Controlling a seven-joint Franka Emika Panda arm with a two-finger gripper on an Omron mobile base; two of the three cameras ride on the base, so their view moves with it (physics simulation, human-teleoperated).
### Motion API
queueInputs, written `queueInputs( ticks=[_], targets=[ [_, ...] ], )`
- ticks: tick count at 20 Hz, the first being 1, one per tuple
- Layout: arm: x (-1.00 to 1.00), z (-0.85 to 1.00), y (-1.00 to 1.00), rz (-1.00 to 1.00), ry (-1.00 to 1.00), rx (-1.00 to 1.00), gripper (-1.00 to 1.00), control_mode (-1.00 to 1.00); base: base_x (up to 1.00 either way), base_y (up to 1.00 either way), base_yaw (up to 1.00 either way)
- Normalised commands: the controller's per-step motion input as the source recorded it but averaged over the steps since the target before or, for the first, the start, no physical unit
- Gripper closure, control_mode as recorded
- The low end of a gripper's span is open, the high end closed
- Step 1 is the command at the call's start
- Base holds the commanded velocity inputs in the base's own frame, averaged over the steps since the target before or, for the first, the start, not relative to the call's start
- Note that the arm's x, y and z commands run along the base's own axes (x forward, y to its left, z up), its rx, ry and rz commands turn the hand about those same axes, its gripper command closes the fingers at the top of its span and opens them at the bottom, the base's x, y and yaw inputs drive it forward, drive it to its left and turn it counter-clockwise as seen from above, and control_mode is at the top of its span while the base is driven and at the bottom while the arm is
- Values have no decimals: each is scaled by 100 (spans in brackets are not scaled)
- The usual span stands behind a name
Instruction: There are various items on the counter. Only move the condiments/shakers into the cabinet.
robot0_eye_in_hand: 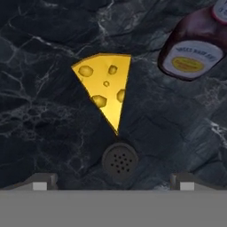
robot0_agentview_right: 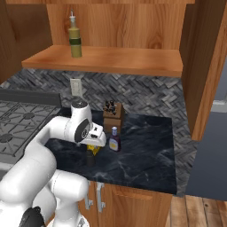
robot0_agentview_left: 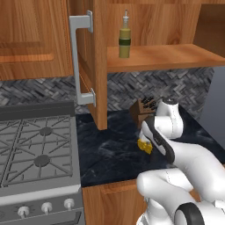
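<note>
My gripper (robot0_eye_in_hand: 114, 181) hangs open over the dark counter (robot0_agentview_right: 146, 146), pointing down, with the small black shaker (robot0_eye_in_hand: 120, 160) (robot0_agentview_right: 91, 158) between its fingertips (robot0_eye_in_hand: 42, 181) and nothing gripped. Just beyond the shaker lies the yellow cheese wedge (robot0_eye_in_hand: 106, 91) (robot0_agentview_left: 144, 145). The dark-purple bottle (robot0_eye_in_hand: 195, 48) (robot0_agentview_right: 114, 141) with the blue-purple cap stands a little to the right. The brown knife block (robot0_agentview_right: 112, 116) (robot0_agentview_left: 143, 110) stands at the back by the wall. On the shelf of the open wall cabinet (robot0_agentview_left: 167, 56) (robot0_agentview_right: 133, 62) stands the tall yellow-olive bottle (robot0_agentview_left: 125, 41) (robot0_agentview_right: 75, 40).
The cabinet door (robot0_agentview_left: 96, 66) with its long grey handle (robot0_agentview_left: 79, 61) stands open over the counter's left end. A grey gas stove (robot0_agentview_left: 35, 149) lies to the left. A grey appliance side (robot0_agentview_right: 213, 150) borders the counter on the right.
</note>
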Motion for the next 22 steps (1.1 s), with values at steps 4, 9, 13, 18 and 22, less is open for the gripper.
queueInputs(
  ticks=[4, 9, 13, 18, 22],
  targets=[
    [0, -17, -11, 0, 4, 0, -100, -100, 0, 0, 0],
    [0, -18, -5, 0, 2, 0, -100, -100, 0, 0, 0],
    [0, -16, 0, 0, 0, 0, -100, -100, 0, 0, 0],
    [0, -12, 0, 0, 0, 0, -100, -100, 0, 0, 0],
    [0, -13, 0, 0, 0, 0, -100, -100, 0, 0, 0]
  ],
)
